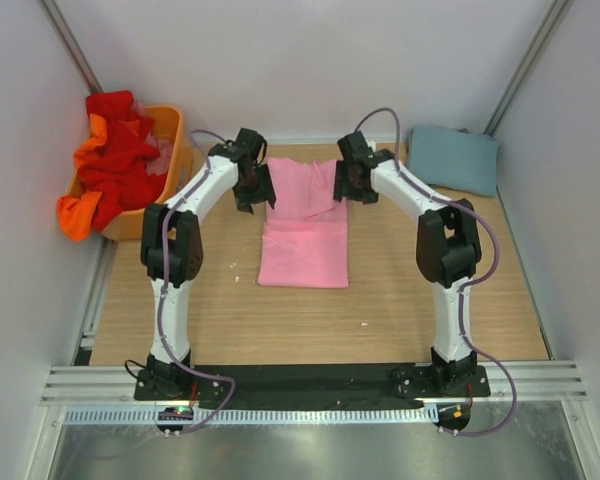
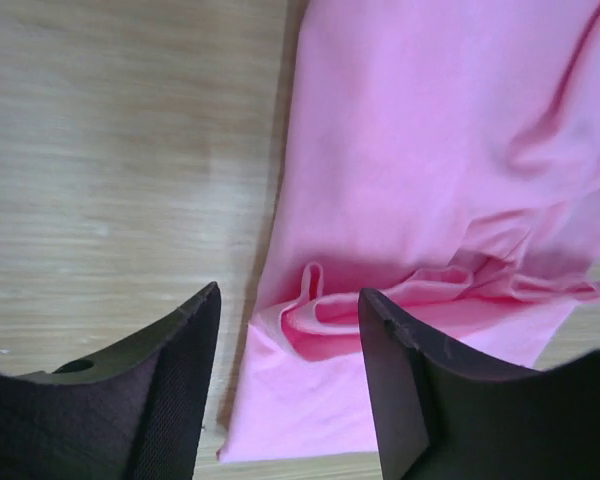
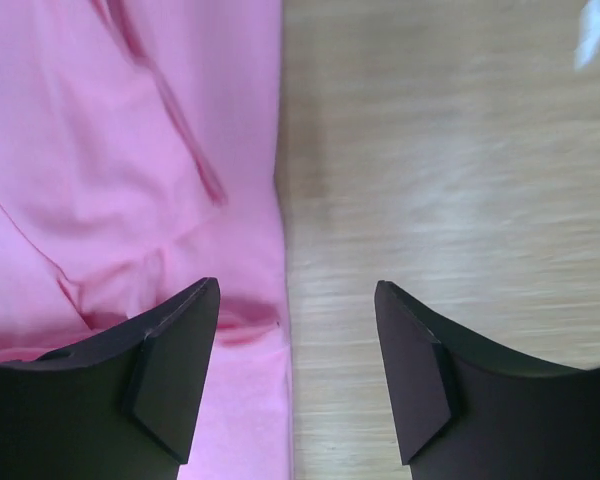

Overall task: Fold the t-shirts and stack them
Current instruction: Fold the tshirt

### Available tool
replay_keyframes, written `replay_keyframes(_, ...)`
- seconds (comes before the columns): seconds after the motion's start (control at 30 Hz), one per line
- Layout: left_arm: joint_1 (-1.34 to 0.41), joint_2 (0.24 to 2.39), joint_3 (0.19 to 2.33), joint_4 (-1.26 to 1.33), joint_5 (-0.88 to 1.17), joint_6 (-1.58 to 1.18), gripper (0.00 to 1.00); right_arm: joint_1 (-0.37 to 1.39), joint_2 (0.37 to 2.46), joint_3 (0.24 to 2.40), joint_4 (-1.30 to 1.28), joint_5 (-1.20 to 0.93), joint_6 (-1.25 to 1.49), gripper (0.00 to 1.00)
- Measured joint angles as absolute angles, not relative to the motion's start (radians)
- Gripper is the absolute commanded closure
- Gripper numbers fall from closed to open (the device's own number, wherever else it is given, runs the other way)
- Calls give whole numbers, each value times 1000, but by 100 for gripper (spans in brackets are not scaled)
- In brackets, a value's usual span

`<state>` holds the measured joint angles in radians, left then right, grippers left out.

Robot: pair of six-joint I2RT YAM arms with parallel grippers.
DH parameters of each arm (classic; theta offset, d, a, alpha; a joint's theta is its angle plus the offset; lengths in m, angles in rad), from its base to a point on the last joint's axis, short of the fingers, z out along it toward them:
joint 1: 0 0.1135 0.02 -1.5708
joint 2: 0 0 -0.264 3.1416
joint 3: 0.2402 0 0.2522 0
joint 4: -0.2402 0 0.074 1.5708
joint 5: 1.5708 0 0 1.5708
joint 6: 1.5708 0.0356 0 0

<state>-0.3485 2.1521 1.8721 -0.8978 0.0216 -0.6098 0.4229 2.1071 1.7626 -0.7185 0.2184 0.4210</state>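
A light pink t-shirt [image 1: 303, 235] lies in the middle of the table, its near part folded over away from me. My left gripper [image 1: 252, 193] hovers over the shirt's far left edge and my right gripper [image 1: 353, 187] over its far right edge. Looking down the left wrist, the gripper [image 2: 290, 335] stands open above a creased fold of pink cloth [image 2: 430, 150], with nothing between the jaws. The right gripper [image 3: 298, 325] is open too, straddling the shirt's right edge [image 3: 130, 150]. A folded grey-blue t-shirt [image 1: 455, 158] rests at the back right.
An orange plastic basket [image 1: 181, 135] stands at the back left, heaped with red t-shirts [image 1: 115, 155], and an orange one [image 1: 77, 215] hangs over its near side. White walls close in the table on three sides.
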Motion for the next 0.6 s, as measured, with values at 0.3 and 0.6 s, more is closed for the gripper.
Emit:
replay_keyframes(0.3, -312, 2059, 1979, -976, -13, -590, 48, 315, 1886, 1727, -701, 138, 389, 48)
replay_keyframes(0.6, -360, 1805, 1462, -759, 140, -604, 53, 429, 1728, 1309, -519, -183, 429, 88)
